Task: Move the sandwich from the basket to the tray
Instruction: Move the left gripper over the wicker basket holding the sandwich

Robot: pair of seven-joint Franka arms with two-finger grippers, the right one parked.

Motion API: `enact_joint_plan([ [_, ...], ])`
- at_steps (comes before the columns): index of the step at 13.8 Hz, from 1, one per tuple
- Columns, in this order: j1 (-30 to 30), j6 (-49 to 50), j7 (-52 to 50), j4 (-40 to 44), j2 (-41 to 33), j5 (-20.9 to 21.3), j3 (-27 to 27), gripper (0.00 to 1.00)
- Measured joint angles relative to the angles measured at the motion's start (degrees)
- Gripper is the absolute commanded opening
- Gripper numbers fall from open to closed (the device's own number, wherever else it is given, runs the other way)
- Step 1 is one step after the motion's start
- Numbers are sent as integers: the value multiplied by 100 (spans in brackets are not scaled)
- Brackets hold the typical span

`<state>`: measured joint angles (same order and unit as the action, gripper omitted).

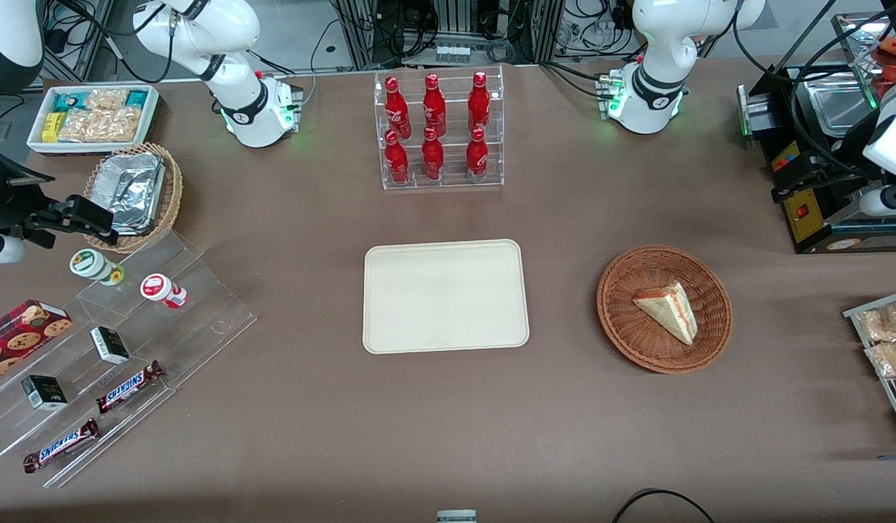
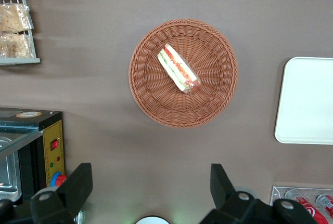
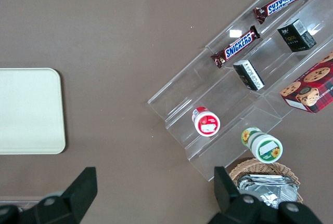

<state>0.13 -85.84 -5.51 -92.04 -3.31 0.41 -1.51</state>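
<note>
front view: the sandwich [image 1: 669, 309] lies in the wicker basket [image 1: 622, 319], beside the bare cream tray [image 1: 445, 296], toward my working arm's end of the table. step in hand, as i judge it: approach, nothing grasped.

left wrist view: my gripper [image 2: 151, 187] hangs high above the table near the basket [image 2: 151, 96], fingers spread, holding nothing. sandwich [image 2: 178, 68] rests off-centre. next: centre over the wedge, descend, straddle its bread faces.
</note>
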Motion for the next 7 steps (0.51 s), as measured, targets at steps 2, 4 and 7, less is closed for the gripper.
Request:
enact_joint_plan([
  [2, 0, 0, 0, -7, -12, 0, 1, 100],
  [4, 0, -25, 0, -12, -10, 0, 1, 100],
  [7, 0, -206, 0, -78, 56, 0, 6, 100],
])
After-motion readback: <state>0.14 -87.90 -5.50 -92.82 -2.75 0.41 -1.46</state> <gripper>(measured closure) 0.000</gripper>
